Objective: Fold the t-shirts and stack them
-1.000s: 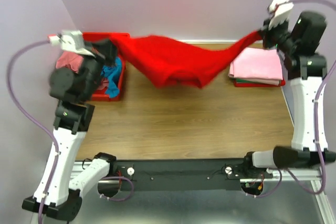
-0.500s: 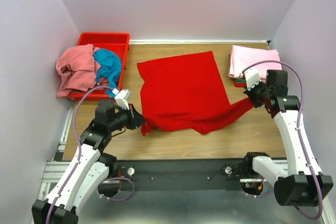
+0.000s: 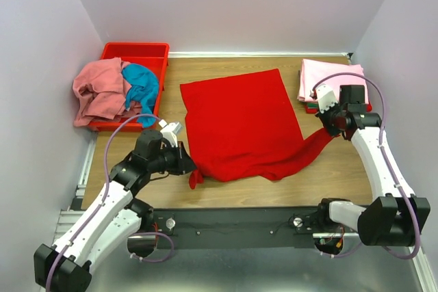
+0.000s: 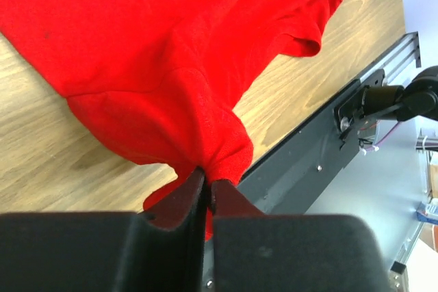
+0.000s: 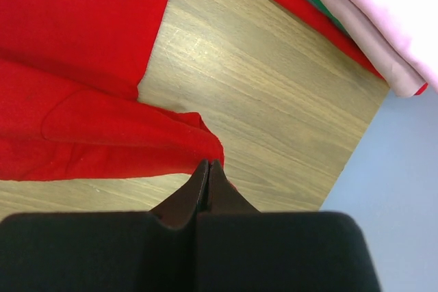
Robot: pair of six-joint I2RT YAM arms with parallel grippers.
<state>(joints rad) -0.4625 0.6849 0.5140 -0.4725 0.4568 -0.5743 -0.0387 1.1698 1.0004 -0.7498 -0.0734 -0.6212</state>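
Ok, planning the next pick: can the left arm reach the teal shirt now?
Probably not yet: the left claw grips the red shirt. Otherwise the teal shirt lies uncovered nearby.

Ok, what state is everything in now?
red shirt: spread out, near edge bunched
left fingers: shut on its left corner
right fingers: shut on its right corner
folded stack: neat, light pink on top
salmon shirt: crumpled, hanging over the bin
teal shirt: crumpled, in bin

Even, bright lighting throughout.
We note faint sheen on the counter (image 5: pixel 198 46), soft shadows, and dark, blurred jaws in wrist views.
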